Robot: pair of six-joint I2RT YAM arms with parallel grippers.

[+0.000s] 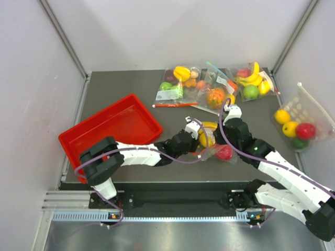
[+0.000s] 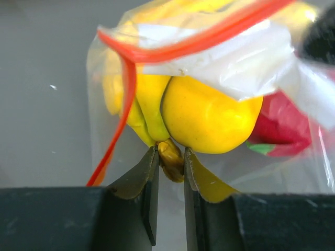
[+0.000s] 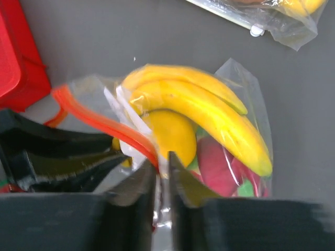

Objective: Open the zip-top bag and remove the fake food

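A red tray [image 1: 118, 125] sits near the table's [image 1: 104, 89] left edge. To its right, at the middle of the table toward the near edge, lies the bag [image 2: 235, 57], with both arms meeting over it. The left gripper [image 2: 171, 163] reaches in at the bag's mouth. Its jaws are drawn close and clamped on the brown stem of the banana [image 3: 209, 107]. The red-orange zip strip [image 2: 172, 49] is parted and loops wide around the fruit, so the opening step looks done. Behind the stem is the round yellow fruit [image 2: 209, 117], touching the banana, and the dragon fruit [image 2: 285, 128] lies just beside it, deeper in. All three are inside the plastic, so by my reading none has been removed. What is left is to pull out the banana, which is already gripped, and then the other two. The right gripper [image 3: 162, 170] stands at the bag's right side. Its jaws are nearly together with the film of the bag's lip between them, just beside the strip. It appears to pinch that lip and hold the mouth open, though the grip looks light. Along the far edge lie other fruit bags [image 1: 214, 94], and a dotted pouch [image 1: 301, 123] rests at the right edge. Both are well apart from the work.
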